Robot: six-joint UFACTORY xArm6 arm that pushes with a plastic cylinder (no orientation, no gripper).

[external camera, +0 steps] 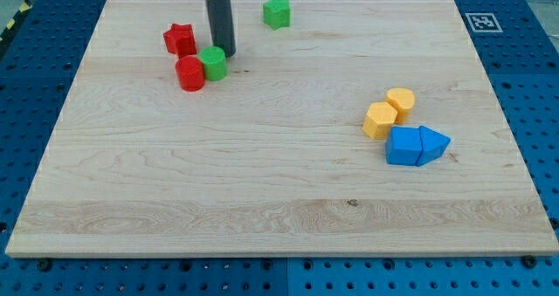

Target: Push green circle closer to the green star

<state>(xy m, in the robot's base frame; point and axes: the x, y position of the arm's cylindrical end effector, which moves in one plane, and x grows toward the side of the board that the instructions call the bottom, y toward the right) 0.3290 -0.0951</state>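
Observation:
The green circle (pixel 213 63) lies on the wooden board at the view's upper left, touching a red circle (pixel 189 72) on its left. The green star (pixel 277 12) sits near the board's top edge, up and to the right of the green circle. My tip (pixel 226 52) is at the lower end of the dark rod, just up and right of the green circle, touching it or almost so.
A red star (pixel 179 39) lies up and left of the red circle. At the view's right sit a yellow heart (pixel 401 100), a yellow hexagon (pixel 380 120), a blue square (pixel 403 146) and a blue triangle (pixel 433 143), clustered together.

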